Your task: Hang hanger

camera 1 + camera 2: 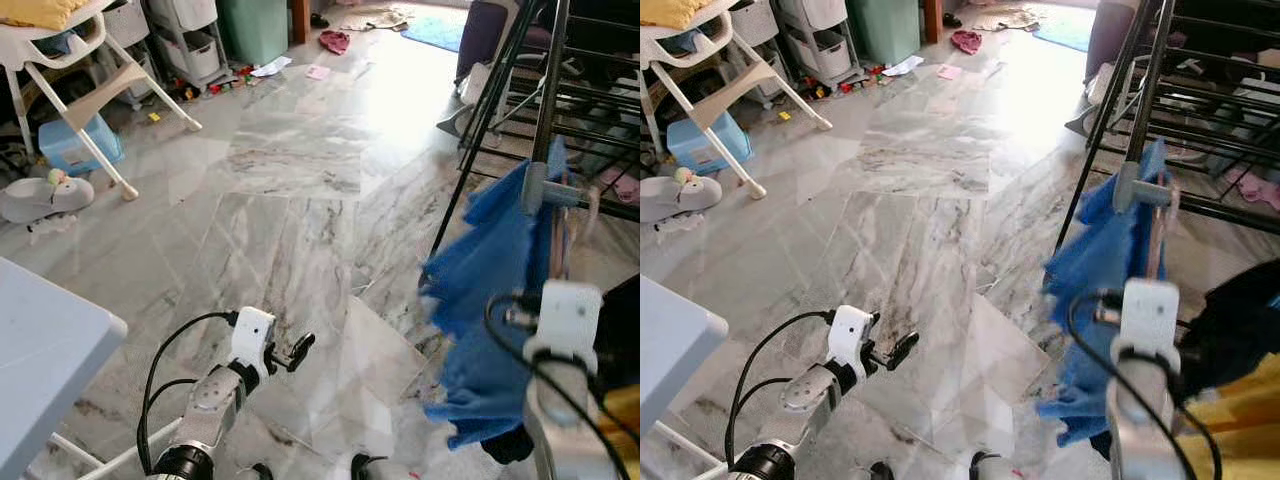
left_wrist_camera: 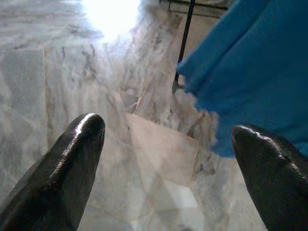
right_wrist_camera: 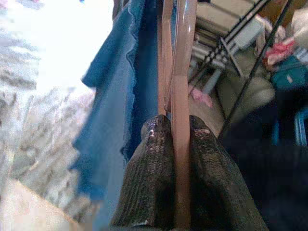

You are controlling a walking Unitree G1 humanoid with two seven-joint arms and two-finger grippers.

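Note:
A pinkish-brown hanger (image 3: 179, 96) carrying a blue cloth (image 1: 495, 300) is pinched between the two black fingers of my right gripper (image 3: 178, 144), which is shut on the hanger's bar. My right arm (image 1: 560, 340) holds it up at the right, close to the black drying rack (image 1: 570, 110). The hanger's top (image 1: 1160, 215) reaches the rack's grey joint; whether it hooks on I cannot tell. My left gripper (image 2: 168, 139) is open, low at the left over the marble floor, with nothing between its fingers.
A white high chair (image 1: 70, 70) and a blue tub (image 1: 75, 145) stand at the far left. A light grey table corner (image 1: 50, 350) is near my left side. Storage drawers (image 1: 190, 40) and scattered items line the back. Yellow cloth (image 1: 1240, 430) lies at the lower right.

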